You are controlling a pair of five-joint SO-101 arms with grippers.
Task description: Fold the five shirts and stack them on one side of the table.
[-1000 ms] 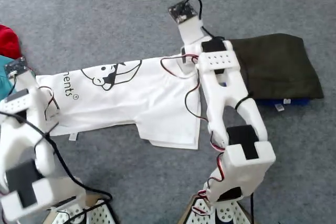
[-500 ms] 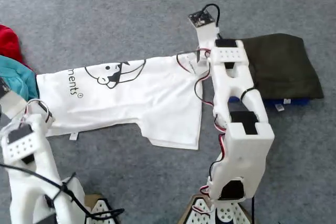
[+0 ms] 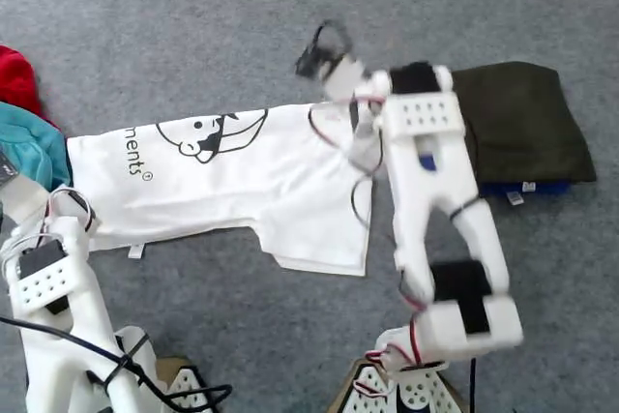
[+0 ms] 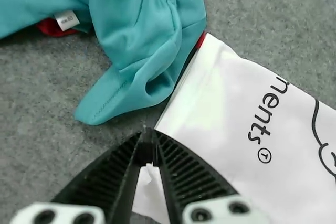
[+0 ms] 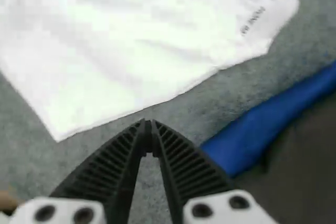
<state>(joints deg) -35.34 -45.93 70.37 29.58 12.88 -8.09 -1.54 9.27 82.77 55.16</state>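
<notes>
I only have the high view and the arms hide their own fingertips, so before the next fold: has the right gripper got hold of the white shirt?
Observer: No. The right gripper is shut with nothing between its fingers, and its tips are over the bare table, just off the edge of the white shirt.
Operator: And the left one?
Observer: The left gripper is shut and empty too. Its tips are at the white shirt's edge, close to the teal shirt.
</notes>
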